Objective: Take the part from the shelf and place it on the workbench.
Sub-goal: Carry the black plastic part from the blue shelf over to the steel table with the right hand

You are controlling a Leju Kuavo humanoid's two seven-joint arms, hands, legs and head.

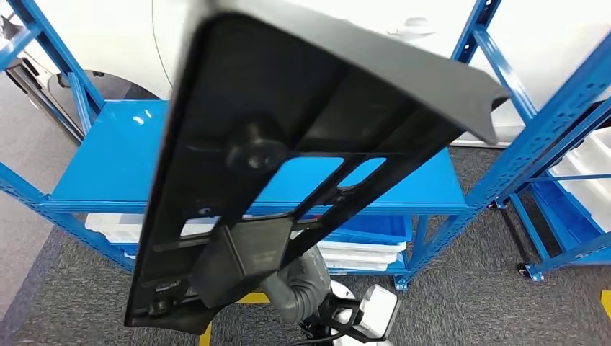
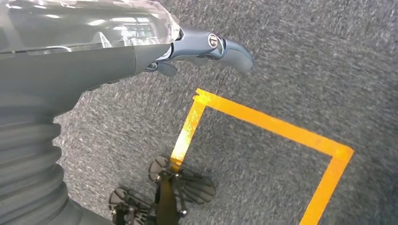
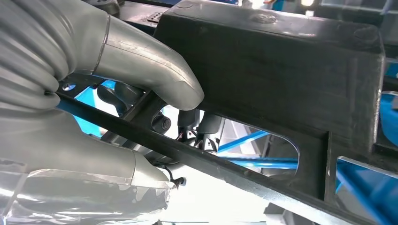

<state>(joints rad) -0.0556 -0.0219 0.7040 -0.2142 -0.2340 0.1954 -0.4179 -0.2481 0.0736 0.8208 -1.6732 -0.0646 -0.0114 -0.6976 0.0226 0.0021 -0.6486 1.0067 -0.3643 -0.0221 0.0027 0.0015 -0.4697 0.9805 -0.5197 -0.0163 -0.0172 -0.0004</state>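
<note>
The part (image 1: 288, 144) is a large black plastic panel, flat and long, with ribs, cut-out windows, a round boss near its middle and a curled lip along its far right edge. It hangs tilted close before the head camera, lifted clear of the blue shelf (image 1: 115, 155) behind it. At its near end the right hand (image 1: 302, 281) comes up from below, its grey ribbed cover just under the panel.

The right wrist view gives the grip itself: the right hand (image 3: 155, 93) has its thick grey thumb (image 3: 159, 70) pressed over a black bar of the part (image 3: 281, 70), darker fingers (image 3: 187, 119) curled behind it, so the hand grips the part.

The left wrist view looks down at grey carpet (image 2: 291, 56) with an orange tape corner (image 2: 263, 122); the left hand (image 2: 206, 47) holds nothing, its fingers apart.

Farther off, white bins (image 1: 360, 252) sit on the lower shelf level, and a second blue rack (image 1: 569, 144) stands at right.
</note>
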